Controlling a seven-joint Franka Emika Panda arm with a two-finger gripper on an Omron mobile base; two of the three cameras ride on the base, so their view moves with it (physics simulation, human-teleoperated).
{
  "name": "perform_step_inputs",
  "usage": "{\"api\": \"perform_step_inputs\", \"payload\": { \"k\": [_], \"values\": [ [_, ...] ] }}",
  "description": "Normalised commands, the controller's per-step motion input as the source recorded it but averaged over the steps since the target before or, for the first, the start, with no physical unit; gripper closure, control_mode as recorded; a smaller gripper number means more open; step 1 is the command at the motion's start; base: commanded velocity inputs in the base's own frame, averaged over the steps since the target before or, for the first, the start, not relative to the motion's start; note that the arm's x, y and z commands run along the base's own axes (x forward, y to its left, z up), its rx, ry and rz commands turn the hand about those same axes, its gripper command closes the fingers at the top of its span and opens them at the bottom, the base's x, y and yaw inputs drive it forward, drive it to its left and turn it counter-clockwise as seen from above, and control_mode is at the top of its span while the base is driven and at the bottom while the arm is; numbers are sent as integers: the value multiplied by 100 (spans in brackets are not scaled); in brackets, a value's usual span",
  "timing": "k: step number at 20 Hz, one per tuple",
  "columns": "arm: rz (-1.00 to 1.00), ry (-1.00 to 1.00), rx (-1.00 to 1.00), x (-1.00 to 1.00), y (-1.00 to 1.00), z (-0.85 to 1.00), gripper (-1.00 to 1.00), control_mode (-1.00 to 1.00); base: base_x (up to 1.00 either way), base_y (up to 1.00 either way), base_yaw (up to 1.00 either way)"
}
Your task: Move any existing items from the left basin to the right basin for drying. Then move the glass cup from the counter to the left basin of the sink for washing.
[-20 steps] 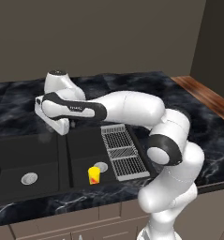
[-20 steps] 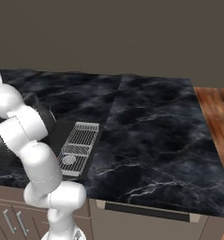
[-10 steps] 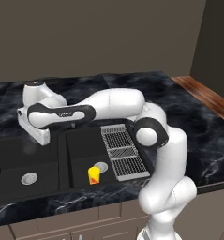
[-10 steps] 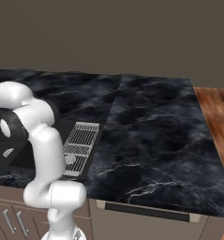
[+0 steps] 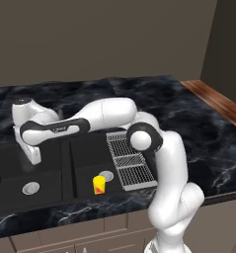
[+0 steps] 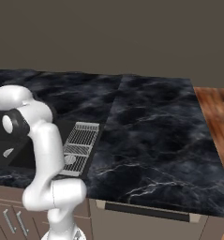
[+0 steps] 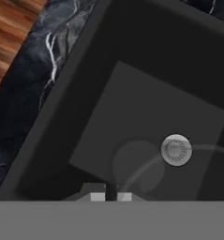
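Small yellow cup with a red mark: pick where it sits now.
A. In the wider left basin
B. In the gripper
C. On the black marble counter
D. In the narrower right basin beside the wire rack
D: the small yellow cup with a red mark stands on the floor of the narrower right basin, next to the grey wire rack.

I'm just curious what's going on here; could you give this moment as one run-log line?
arm: reaching over left basin | gripper: shut, holding the clear glass cup | yellow item: standing in right basin beside wire rack

The table [image 5: 208,143] is glossy black marble with thin white veins. The sink [image 5: 65,168] is matte black, its left basin [image 7: 146,126] holding a shiny silver metal drain [image 7: 176,150]. A grey metal wire rack [image 5: 130,160] lies in the right basin [image 5: 87,165].
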Motion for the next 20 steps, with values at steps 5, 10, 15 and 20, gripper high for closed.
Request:
{"api": "perform_step_inputs", "payload": {
  "k": [5,10,15,20],
  "values": [
    [-26,0,0,0,0,-47,100,-100,0,0,0],
    [-24,0,0,0,0,-51,100,-100,0,0,0],
    [-20,0,0,3,0,-45,100,-100,0,0,0],
    [-15,0,0,4,0,-42,100,-100,0,0,0]
  ]
}}
